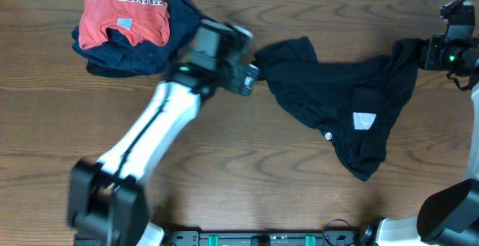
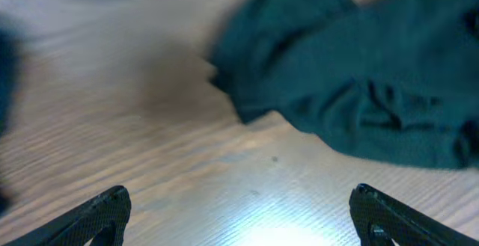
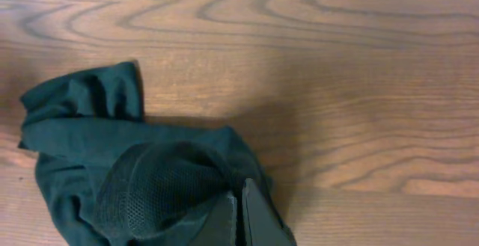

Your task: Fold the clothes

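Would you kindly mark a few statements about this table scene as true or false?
1. The black soft-fabric shirt lies flat and neatly folded. False: it is crumpled and not yet folded.
2. The right tool is shut on the black shirt's fabric. True.
3. The left tool is clamped on the shirt. False: its jaws stand open over the wooden table, just beside the shirt's edge.
4. The red shirt with white lettering lies on top of the dark navy garment. True.
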